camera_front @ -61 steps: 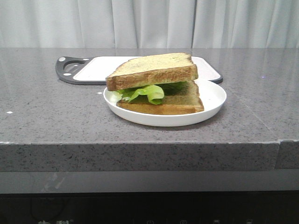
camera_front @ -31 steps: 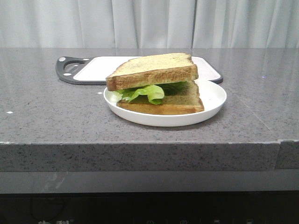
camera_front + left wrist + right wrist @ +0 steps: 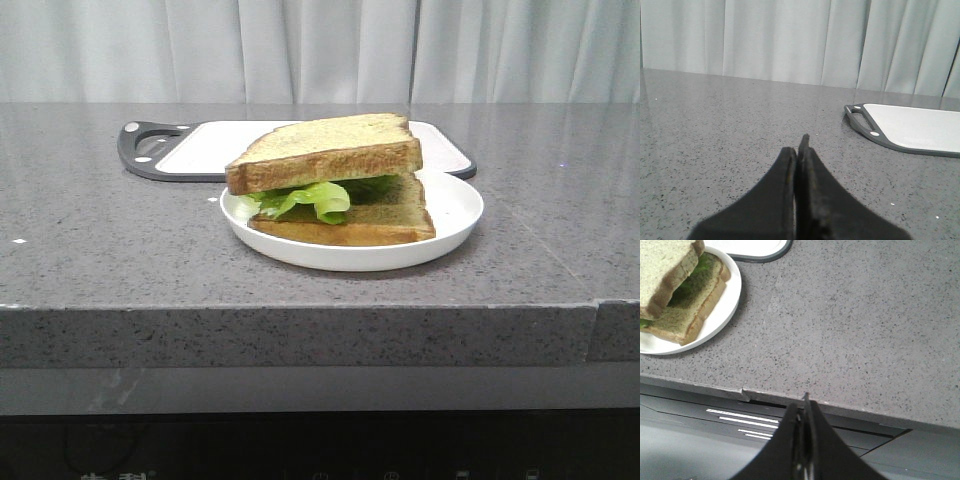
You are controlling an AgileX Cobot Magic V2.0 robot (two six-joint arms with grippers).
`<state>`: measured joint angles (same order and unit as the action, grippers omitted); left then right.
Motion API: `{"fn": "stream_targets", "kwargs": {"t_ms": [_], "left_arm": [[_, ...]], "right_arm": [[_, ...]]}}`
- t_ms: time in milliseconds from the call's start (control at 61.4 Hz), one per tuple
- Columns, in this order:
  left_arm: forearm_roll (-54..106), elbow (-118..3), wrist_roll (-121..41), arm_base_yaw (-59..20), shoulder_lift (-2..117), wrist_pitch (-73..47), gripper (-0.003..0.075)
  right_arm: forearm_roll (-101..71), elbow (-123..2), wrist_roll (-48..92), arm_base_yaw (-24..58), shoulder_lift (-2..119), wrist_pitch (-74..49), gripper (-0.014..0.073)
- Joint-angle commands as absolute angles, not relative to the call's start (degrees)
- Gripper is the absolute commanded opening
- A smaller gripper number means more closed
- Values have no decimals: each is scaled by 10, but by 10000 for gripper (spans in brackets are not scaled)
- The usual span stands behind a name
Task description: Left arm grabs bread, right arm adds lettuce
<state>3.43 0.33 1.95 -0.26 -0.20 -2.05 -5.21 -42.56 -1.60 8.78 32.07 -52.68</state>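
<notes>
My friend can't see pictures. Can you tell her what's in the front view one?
A sandwich sits on a round white plate on a speckled grey stone counter: two tan bread slices with a crinkly green lettuce leaf between them. Behind the plate lies a white cutting board with a dark grey rim, and pale curtains hang at the back.

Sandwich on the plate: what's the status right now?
Both hands, left and right, shut, empty. Lettuce between bread slices on plate. Nothing in the way.
</notes>
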Motion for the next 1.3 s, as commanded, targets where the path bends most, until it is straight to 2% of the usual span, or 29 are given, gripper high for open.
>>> {"fn": "stream_targets", "kwargs": {"t_ms": [0, 880, 977, 1287], "left_arm": [[31, 6, 26, -9, -14, 33, -20], [31, 6, 26, -15, -12, 33, -20], [31, 6, 26, -15, -12, 33, -20], [31, 6, 26, -15, -12, 33, -20]], "right_arm": [[-47, -440, -16, 85, 322, -494, -118], [-44, -437, -15, 85, 318, -490, -118], [-23, -404, -9, 78, 278, -434, -118], [-21, -155, -7, 45, 96, -133, -118]]}}
